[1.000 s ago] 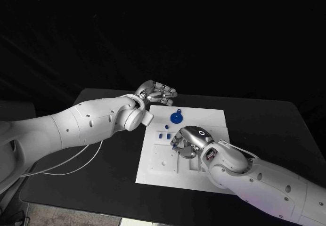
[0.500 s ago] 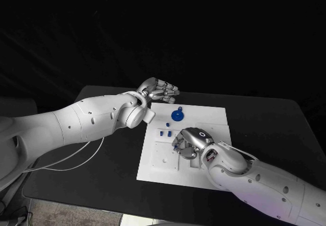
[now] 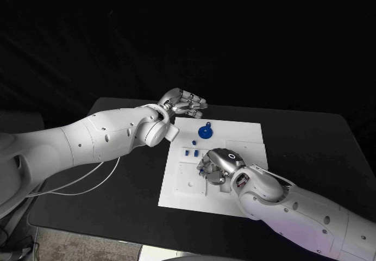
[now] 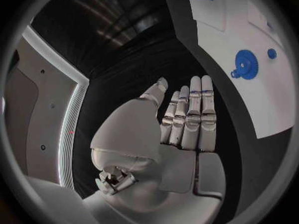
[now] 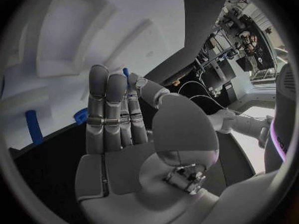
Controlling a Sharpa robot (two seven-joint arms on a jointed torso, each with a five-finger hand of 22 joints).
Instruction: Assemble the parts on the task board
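Board (image 3: 235, 136) is a white rectangular plate lying flat in the middle of the black bench (image 3: 313, 141), with shallow raised panels and cut-out recesses on its near half. On its far part lies a blue gear (image 3: 205, 132), round and toothed, with a small tab at one side; in the left wrist view the gear (image 4: 246, 64) has a small blue round piece (image 4: 271, 53) just beside it. Nearer the middle of the board stand short blue pegs (image 3: 188, 154) in a row, with another small blue bit (image 3: 193, 144) just beyond them. No writing or label can be read on the board or the parts.

Left hand (image 3: 185, 104) hangs over the bench just beyond the board's far left corner, apart from the parts; in its wrist view the fingers (image 4: 191, 119) lie straight and side by side, the thumb off to one side, and nothing is in them.

Right hand (image 3: 218, 165) is low over the board's near middle, back upward, fingers bent down towards the recesses. In its wrist view a thin blue part (image 5: 126, 74) shows between the thumb and the fingertips (image 5: 107, 82), pinched there, with blue pegs (image 5: 34, 126) on the board beyond.
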